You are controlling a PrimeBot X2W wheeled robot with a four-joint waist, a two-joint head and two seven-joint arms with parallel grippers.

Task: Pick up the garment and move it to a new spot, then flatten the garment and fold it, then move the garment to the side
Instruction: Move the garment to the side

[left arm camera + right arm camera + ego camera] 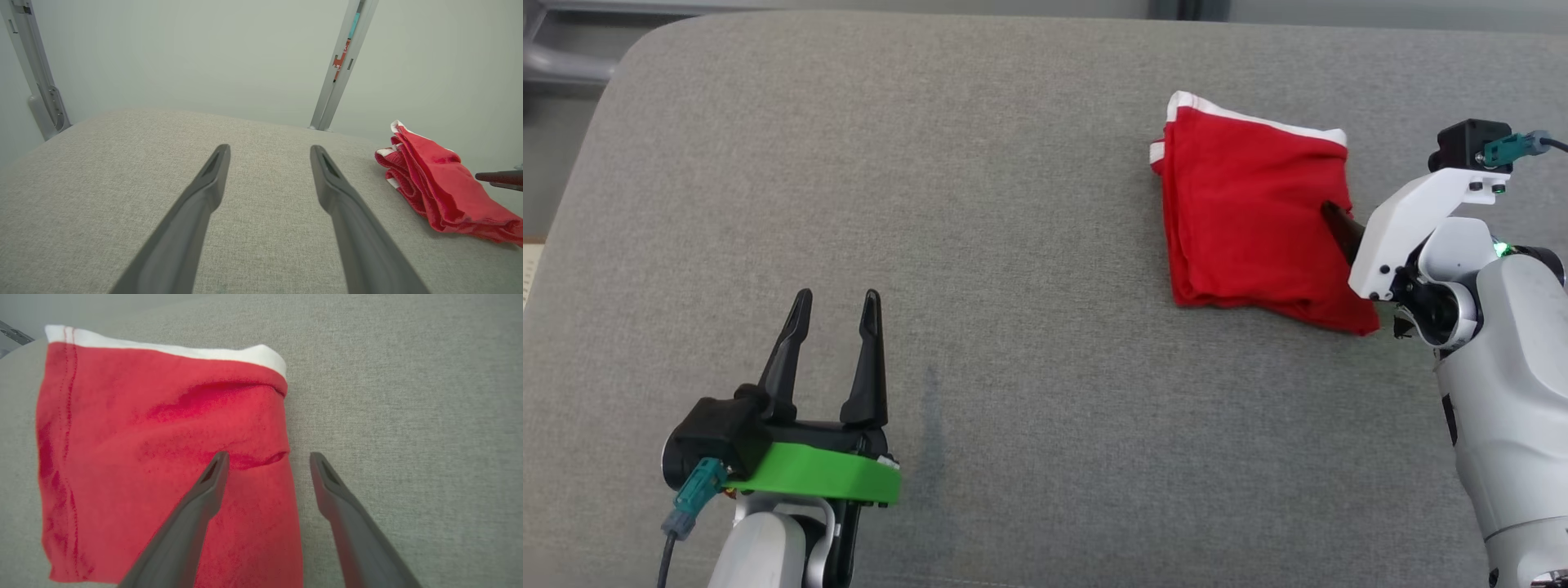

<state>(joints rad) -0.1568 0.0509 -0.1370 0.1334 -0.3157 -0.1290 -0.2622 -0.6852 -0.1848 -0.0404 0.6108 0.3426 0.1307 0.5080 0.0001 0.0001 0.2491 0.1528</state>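
One folded red garment (1250, 212) is lying on the grey cushion (1013, 245). The right gripper (267, 459) is hanging over the garment's edge, fingers apart and holding nothing. The left gripper (837, 304) is sitting well apart from the garment, fingers apart and empty.

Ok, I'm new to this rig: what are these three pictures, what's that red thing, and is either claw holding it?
You are looking at a two-armed robot working over a grey padded surface. The wide picture comes from its head, looking down. The other two come from cameras on its wrists, each looking along that arm's own two dark fingers.

The red thing is the folded red garment with white trim, lying flat on the right side of the surface.

The left gripper is open over bare fabric, away from the garment. The right gripper is open too: one finger over the garment's edge, the other over the grey surface beside it. Neither holds anything.
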